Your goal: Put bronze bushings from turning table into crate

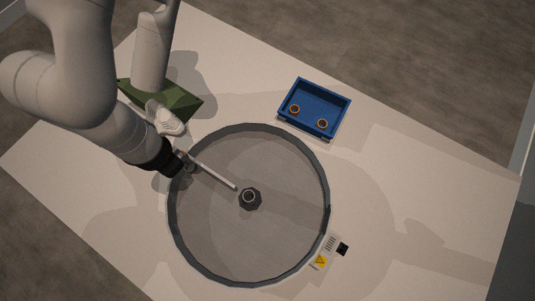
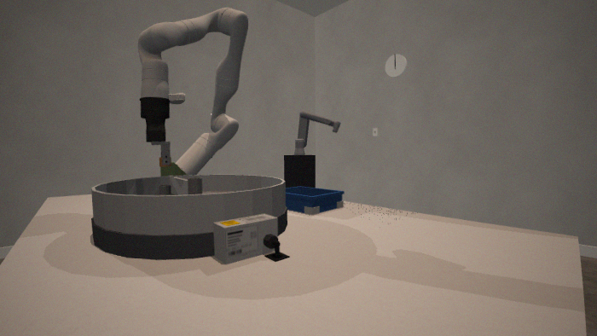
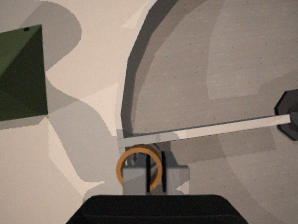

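Gripper (image 3: 141, 177) clamped on a bronze bushing (image 3: 140, 168), above the turning table's (image 1: 322, 179) rim. Carry it level toward the crate (image 1: 284, 105), clearing its near wall; release low, beside the two already inside.

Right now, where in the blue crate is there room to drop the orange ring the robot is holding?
The bronze bushing is held in the gripper. Inside the crate, two bronze bushings sit along the side nearest the turntable: one by the left corner, one toward the right. The far half, along the back wall, looks free, as does the gap between them.
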Controlling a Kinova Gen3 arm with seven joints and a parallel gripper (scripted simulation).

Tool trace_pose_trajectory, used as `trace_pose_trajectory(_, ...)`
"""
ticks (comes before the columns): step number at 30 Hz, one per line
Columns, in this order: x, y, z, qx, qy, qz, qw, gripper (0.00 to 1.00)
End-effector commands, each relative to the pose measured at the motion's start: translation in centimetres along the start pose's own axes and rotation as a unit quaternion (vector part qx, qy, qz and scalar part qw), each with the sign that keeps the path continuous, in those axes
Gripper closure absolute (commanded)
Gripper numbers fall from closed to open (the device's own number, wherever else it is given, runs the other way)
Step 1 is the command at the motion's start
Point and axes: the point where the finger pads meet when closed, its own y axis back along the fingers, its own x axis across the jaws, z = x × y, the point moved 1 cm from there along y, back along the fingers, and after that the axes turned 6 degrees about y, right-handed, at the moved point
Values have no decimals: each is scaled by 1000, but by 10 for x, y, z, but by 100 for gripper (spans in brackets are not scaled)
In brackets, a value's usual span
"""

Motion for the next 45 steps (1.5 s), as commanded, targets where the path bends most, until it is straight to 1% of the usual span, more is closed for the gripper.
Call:
trace_pose_trajectory(1, 2, 18, 3, -6, 1, 5, 1000, 100)
trace_pose_trajectory(2, 2, 24, 3, -6, 1, 5, 1000, 100)
trace_pose_trajectory(14, 2, 24, 3, -6, 1, 5, 1000, 100)
trace_pose_trajectory(19, 26, 23, -46, -6, 1, 5, 1000, 100)
trace_pose_trajectory(31, 26, 23, -46, -6, 1, 5, 1000, 100)
trace_pose_trajectory(36, 50, 23, -95, -6, 1, 5, 1000, 100)
trace_pose_trajectory(45, 50, 23, -95, -6, 1, 5, 1000, 100)
